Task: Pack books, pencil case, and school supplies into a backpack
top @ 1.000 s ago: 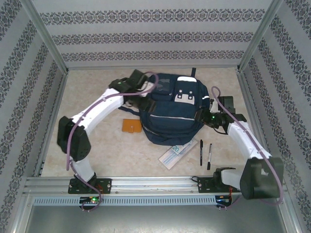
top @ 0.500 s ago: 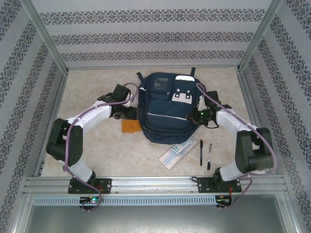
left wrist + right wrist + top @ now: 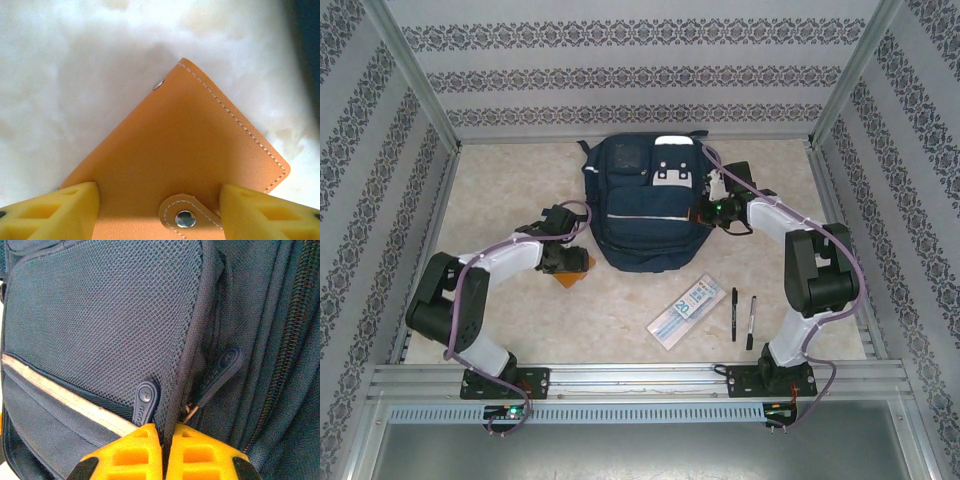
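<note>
The backpack (image 3: 642,210) lies front up at the middle of the surface's far edge. From above its pockets look shut, and nothing inside it can be made out. Everything else lies out on the surface (image 3: 520,180).

The right hand (image 3: 706,212) is at the backpack's right side. In the right wrist view its yellow fingers (image 3: 200,456) are pressed together on the bound edge of the mesh pocket (image 3: 115,315), which runs down into the seam between them. Two dark zip pulls (image 3: 144,401) hang just above the fingertips, and the zip teeth (image 3: 295,315) to the right are closed.

The orange-brown notebook (image 3: 200,145) lies flat beside the backpack's near-left corner, turned corner-on, with its clasp tab (image 3: 187,214) snapped down. The left hand (image 3: 160,212) is over it with its fingers (image 3: 55,212) apart, one on each side of the tab. I cannot tell whether they touch the cover.

The pale pencil case (image 3: 685,312) lies slanted toward the near edge, right of the middle, its teal "20" toward the farther end. Its contents cannot be made out. Two black pens (image 3: 734,313) lie side by side just to its right, apart from it.
</note>
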